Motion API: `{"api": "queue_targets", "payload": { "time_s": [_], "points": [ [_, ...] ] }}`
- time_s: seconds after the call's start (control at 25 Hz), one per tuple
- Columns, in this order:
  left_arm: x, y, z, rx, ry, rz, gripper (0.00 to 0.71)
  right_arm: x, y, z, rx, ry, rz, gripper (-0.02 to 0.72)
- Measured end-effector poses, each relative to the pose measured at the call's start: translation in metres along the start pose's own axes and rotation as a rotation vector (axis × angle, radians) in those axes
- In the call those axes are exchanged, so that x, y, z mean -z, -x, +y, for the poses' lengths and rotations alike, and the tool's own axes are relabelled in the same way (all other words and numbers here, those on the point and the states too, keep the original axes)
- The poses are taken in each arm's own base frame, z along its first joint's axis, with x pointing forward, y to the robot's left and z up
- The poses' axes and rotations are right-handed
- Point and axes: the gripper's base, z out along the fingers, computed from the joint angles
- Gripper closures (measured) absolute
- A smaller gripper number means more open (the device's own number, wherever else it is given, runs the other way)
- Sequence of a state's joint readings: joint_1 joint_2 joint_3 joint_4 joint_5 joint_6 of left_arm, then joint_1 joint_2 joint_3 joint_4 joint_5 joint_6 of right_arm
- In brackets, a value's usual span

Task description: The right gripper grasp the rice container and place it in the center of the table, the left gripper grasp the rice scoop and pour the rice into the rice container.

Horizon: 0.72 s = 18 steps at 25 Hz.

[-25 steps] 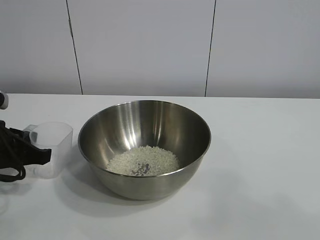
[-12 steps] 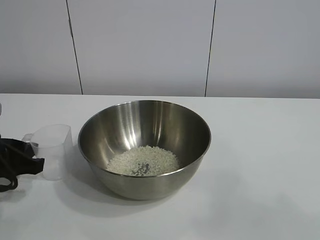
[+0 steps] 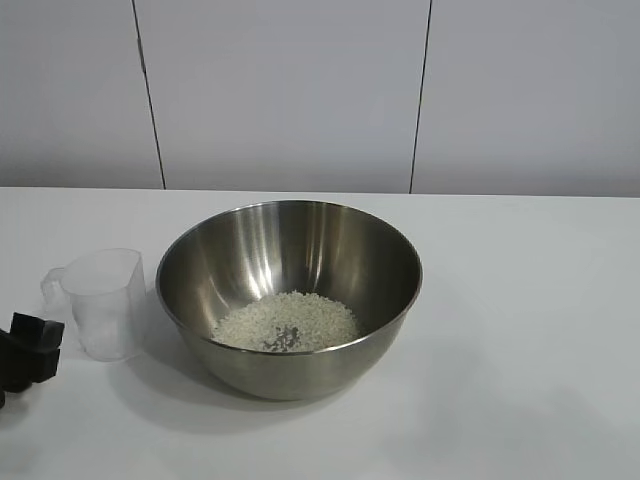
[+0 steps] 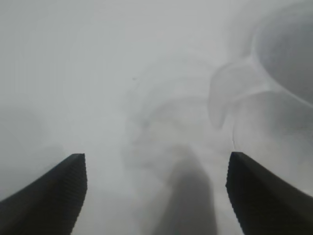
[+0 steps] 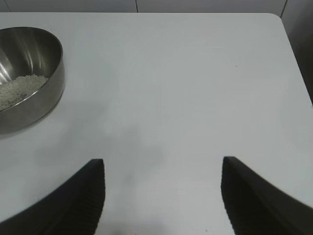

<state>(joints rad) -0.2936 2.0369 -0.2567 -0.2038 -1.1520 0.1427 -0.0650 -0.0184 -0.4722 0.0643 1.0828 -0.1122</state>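
The steel rice container [image 3: 289, 295] stands in the middle of the white table [image 3: 520, 330] with a heap of rice [image 3: 287, 320] in its bottom. The clear plastic rice scoop [image 3: 100, 302] stands upright and empty just left of it, handle toward the left. My left gripper [image 3: 28, 350] is open at the left edge, a little apart from the scoop; in the left wrist view [image 4: 155, 161] its jaws are wide apart with the scoop's handle [image 4: 222, 98] beyond them. My right gripper [image 5: 163, 169] is open and empty over bare table, the container [image 5: 27, 78] off to its side.
A white panelled wall [image 3: 300, 90] runs behind the table. The table's rounded far corner [image 5: 276, 19] shows in the right wrist view.
My left gripper has let go of the scoop and drawn back to the left. The scoop now stands free beside the container.
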Motion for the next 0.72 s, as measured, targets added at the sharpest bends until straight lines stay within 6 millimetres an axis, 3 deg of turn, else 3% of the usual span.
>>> {"api": "queue_targets", "payload": {
  "time_s": [0.16, 0.28, 0.56, 0.72],
  "points": [
    [0.009, -0.003, 0.0, -0.011, -0.018, 0.013, 0.14, 0.0, 0.0, 0.0, 0.0, 0.0, 0.0, 0.24],
    [0.018, 0.006, 0.003, -0.004, -0.011, -0.03, 0.137, 0.0, 0.0, 0.0, 0.0, 0.0, 0.0, 0.24],
    [0.041, 0.049, 0.016, -0.053, 0.079, -0.224, 0.137, 0.0, 0.0, 0.0, 0.0, 0.0, 0.0, 0.24],
    [0.045, 0.079, 0.012, -0.079, 0.016, -0.201, 0.137, 0.0, 0.0, 0.0, 0.0, 0.0, 0.0, 0.24]
  ]
}}
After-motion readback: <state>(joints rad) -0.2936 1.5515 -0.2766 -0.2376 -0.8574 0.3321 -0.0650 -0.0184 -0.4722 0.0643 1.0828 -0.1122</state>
